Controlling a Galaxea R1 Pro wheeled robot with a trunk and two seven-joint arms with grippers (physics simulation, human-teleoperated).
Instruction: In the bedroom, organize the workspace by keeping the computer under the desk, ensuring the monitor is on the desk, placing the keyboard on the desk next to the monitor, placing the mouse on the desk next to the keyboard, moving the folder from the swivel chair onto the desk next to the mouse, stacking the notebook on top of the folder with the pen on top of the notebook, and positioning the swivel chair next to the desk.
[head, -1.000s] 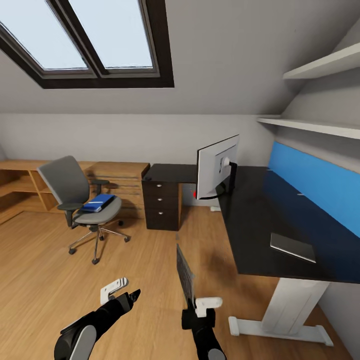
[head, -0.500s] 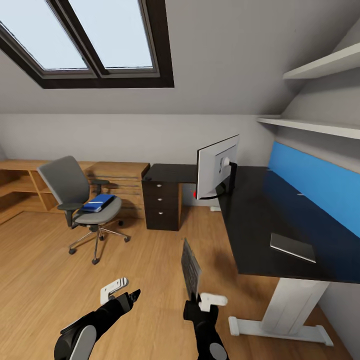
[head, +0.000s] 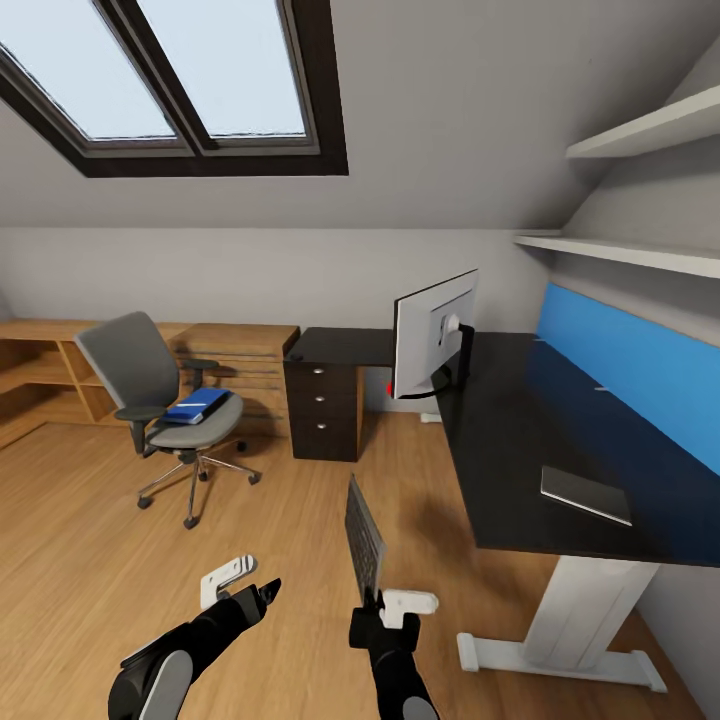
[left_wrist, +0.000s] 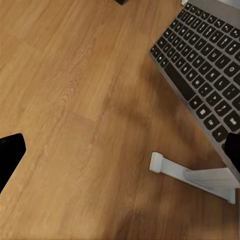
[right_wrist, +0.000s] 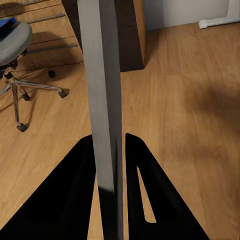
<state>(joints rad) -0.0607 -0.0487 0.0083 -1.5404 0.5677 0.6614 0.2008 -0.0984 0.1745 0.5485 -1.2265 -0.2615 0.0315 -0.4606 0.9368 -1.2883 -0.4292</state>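
blue folder (head: 197, 405) on swivel chair (head: 160, 395)

floor: oak wood planks (head: 90, 540) | far wall: grey, low oak shelving unit (head: 40, 370) at left, dark drawer cabinet (head: 322, 405) | ceiling: sloped, skylight (head: 180, 75) | right: white wall shelves (head: 640, 190)
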